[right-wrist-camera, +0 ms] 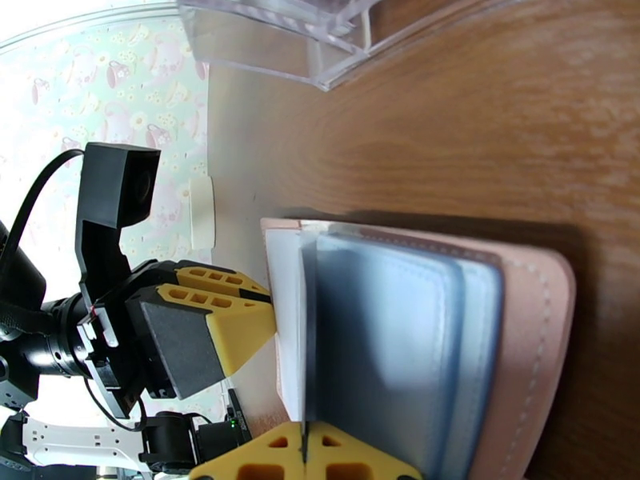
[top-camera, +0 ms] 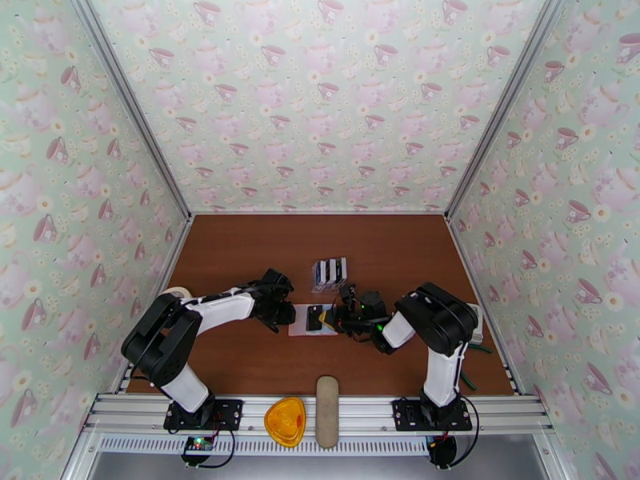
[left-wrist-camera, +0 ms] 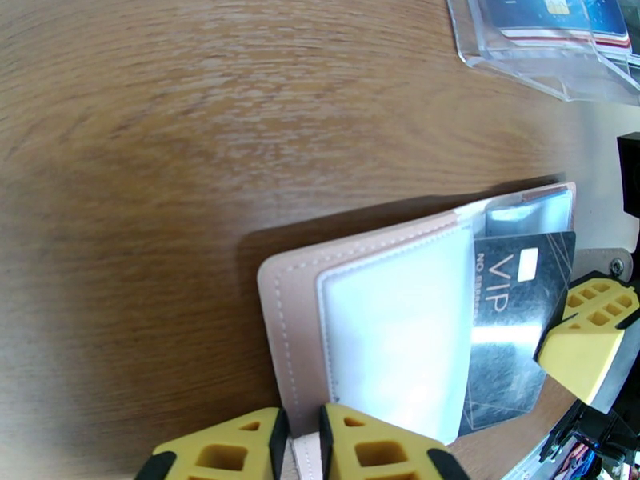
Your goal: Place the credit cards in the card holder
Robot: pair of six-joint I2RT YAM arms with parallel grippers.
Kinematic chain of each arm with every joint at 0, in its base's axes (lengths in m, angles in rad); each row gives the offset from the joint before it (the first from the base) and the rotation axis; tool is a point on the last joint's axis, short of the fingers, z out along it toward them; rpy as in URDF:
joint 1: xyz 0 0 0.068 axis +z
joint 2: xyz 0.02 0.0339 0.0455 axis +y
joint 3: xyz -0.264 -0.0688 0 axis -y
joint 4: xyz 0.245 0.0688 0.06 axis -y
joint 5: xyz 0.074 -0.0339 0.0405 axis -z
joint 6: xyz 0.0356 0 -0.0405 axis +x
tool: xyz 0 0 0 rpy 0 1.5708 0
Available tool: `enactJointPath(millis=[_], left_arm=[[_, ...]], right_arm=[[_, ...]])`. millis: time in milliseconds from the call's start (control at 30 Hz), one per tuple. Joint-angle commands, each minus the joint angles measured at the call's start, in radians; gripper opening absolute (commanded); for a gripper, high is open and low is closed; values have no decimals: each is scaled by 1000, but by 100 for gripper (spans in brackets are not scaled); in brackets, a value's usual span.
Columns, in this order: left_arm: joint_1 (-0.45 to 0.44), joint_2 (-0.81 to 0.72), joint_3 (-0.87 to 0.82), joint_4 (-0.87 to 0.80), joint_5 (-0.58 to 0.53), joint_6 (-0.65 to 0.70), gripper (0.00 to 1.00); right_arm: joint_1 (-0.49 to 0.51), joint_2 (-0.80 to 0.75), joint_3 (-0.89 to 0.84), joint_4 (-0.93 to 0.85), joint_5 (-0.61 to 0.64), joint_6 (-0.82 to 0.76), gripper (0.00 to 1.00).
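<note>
Left wrist view had the left pincer point(left-wrist-camera: 301, 422) at its near edge, yellow fingers drawn almost together on the stitched pink border of the card holder point(left-wrist-camera: 376, 330). The holder lay open and flat on the worktop point(left-wrist-camera: 160, 194) straight ahead of that pincer. It looked light and soft, a limp cover with thin translucent sleeves likely to buckle or skid under a push, so pinning it by the cover's rim, clear of the sleeve mouths, seemed the sound hold. Ahead and to the right of the left pincer a black card point(left-wrist-camera: 512, 314) marked VIP lay slanted over the sleeves with one edge at a sleeve mouth; how far in it sat could not be told. Its outer end was clamped in the right pincer point(right-wrist-camera: 304, 432), whose fingers met on the thin plastic in the right wrist view. The card seemed stiff, slick and thin, best held by a short end and kept level with the sleeve so it would neither snag nor bow. The other credit cards point(left-wrist-camera: 552, 14) stood in a clear rack point(left-wrist-camera: 544, 66) well beyond both pincers. From above, the left arm point(top-camera: 224, 306) reached low across toward its right, while the right arm point(top-camera: 432, 318) was folded tight at the elbow, forearm aimed leftward, the two pincers facing each other across the holder.
</note>
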Motion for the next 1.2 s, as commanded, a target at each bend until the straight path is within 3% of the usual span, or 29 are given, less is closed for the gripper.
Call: enactJointPath(millis=[0,333,500,667,800,933,1167], left_arm=[[0,70,-51,-15,-34,-11,22],[1,65,-57,-13,-34,-13,22],[0,60,-56,-15,-37,-15,22],[3,52,-54,-22,-42,-10,22],[4,52,-49,-23,-39,-11,22],[3,49,-49,-20,-37,-10,22],[4,49,-45,-12,-28,-10,22]], right_arm=[[11,34,23,15,-36,16,0],[21,40,53,-12,-41,10,1],[23,0,63,-112,-30,-33,7],[23,-107,74,-310,13,-119,28],[30,-209,125,-566,82,-221,45],[45,-281,187,-801,159,-309,53],[66,-335,262,-1036,270,-381,57]])
